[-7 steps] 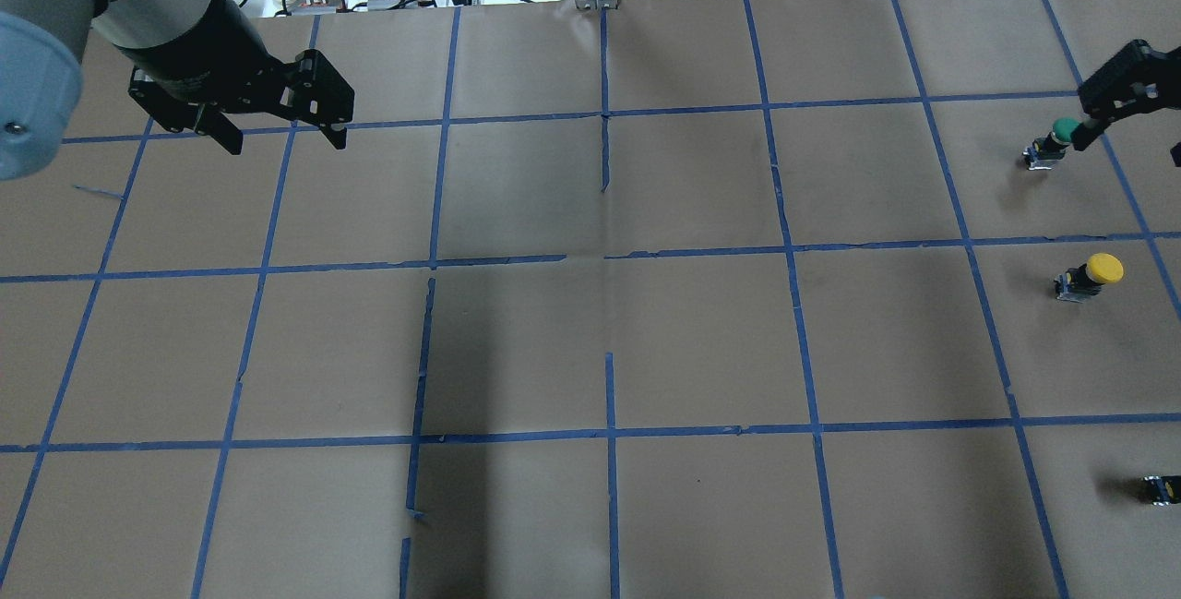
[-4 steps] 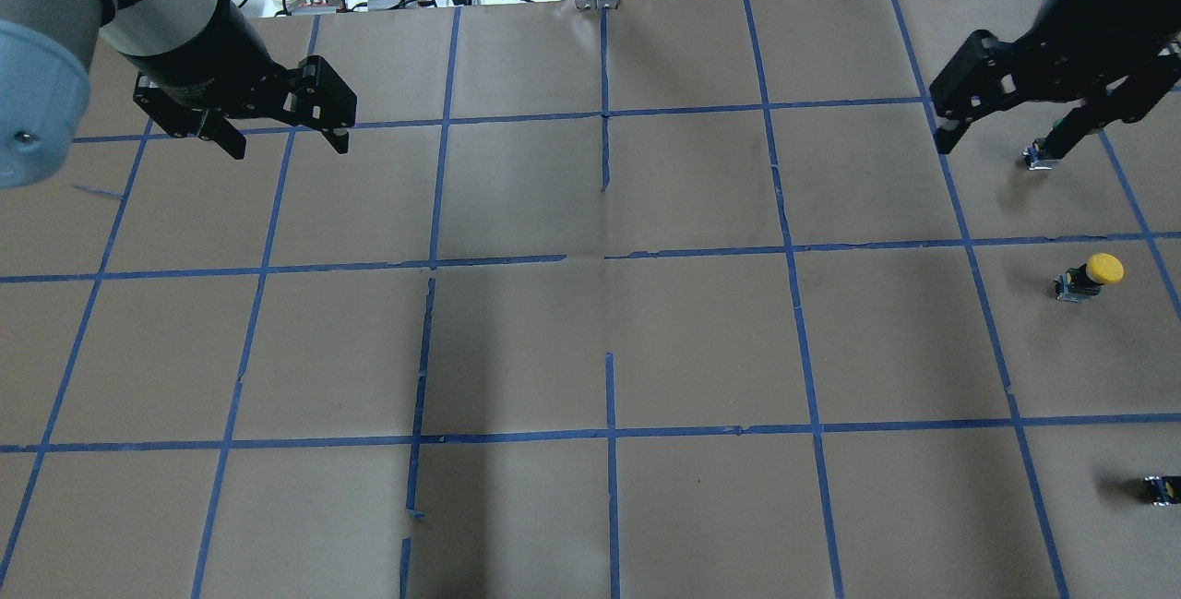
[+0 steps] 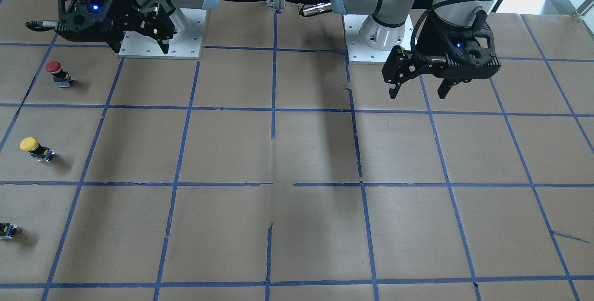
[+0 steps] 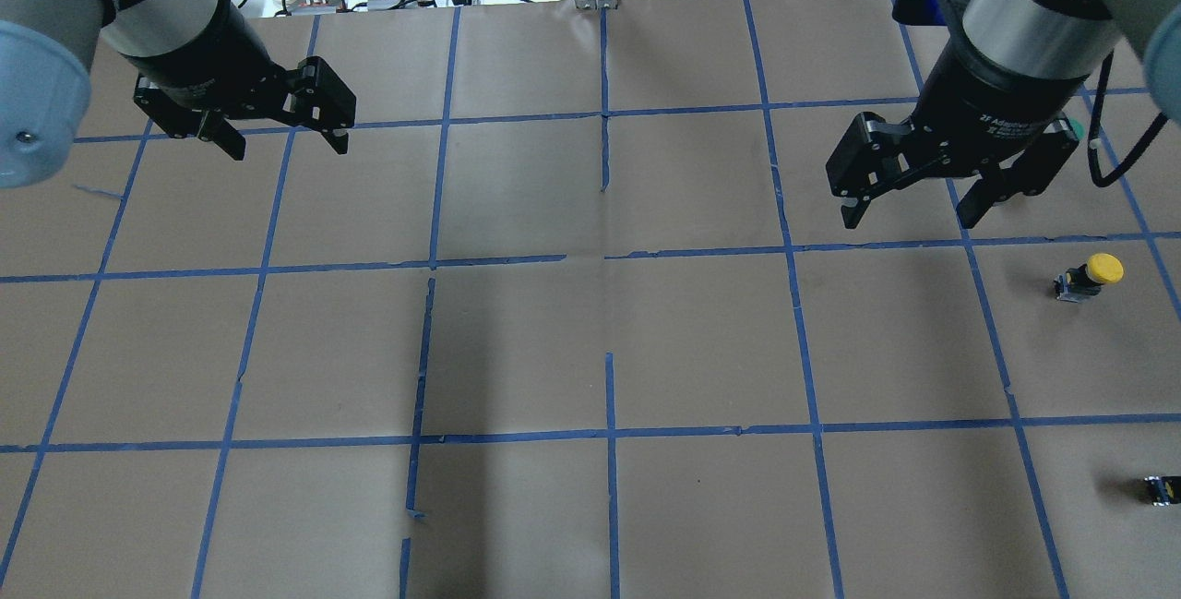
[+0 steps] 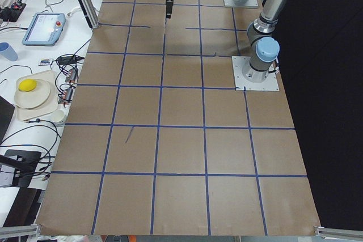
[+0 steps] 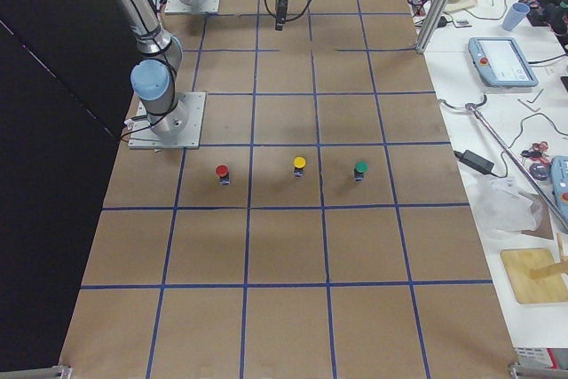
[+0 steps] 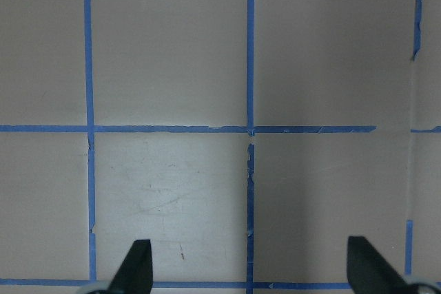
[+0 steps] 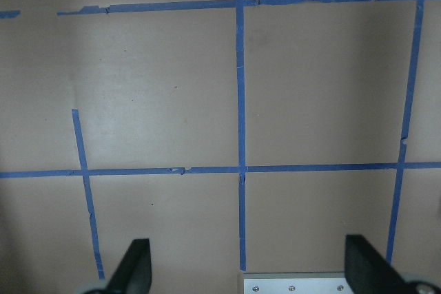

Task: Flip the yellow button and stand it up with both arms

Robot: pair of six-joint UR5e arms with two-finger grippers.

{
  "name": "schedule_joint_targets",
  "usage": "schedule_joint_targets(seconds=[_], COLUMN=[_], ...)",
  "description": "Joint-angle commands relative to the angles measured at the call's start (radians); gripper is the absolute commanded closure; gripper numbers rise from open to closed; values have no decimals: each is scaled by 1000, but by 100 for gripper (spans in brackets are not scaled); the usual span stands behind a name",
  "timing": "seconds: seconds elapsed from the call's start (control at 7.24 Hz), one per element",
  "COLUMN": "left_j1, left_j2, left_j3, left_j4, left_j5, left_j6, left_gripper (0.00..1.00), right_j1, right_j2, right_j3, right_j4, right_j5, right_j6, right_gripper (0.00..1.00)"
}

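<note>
The yellow button (image 4: 1093, 274) has a round yellow cap on a black-grey body and stands alone on the brown paper at the table's right side. It also shows in the front-facing view (image 3: 35, 148) and in the right view (image 6: 299, 166), where its cap looks uppermost. My right gripper (image 4: 909, 209) hangs open and empty above the table, about one grid square left of and beyond the button; it also shows in the front-facing view (image 3: 139, 47). My left gripper (image 4: 288, 147) is open and empty far across the table, seen too in the front-facing view (image 3: 416, 95). Both wrist views show only paper between open fingers, but for the edge of a metal plate in the right one.
A red button (image 3: 55, 70) stands nearer the robot and a green button (image 6: 360, 169) stands farther out, in line with the yellow one. My right wrist hides most of the green button in the overhead view. Blue tape lines grid the paper (image 4: 609, 341).
My right arm has swung in from the right edge toward the table's middle and now covers the green button in the overhead view. My left arm has barely moved. The yellow button has not moved.
</note>
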Motion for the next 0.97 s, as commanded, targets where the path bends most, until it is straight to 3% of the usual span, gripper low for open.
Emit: schedule_joint_targets(seconds=[0.0,0.28,0.41,0.83], left_j1=[4,5,5,5], left_j2=[0,0,-1,-4], left_j3=[-1,-1,-1,3], left_j4=[0,0,0,0], left_j5=[-1,-1,-1,-1], left_j6=[-1,0,0,-3], left_gripper=[0,0,0,0], right_j1=[-3,-34,-45,-37], right_j2=[1,-17,-17,-25], right_j3=[-1,-1,0,-1], right_j4=[-13,-5,-4,-7], right_j5=[-1,-11,-72,-65], right_j6=[22,22,21,51], right_gripper=[0,0,0,0])
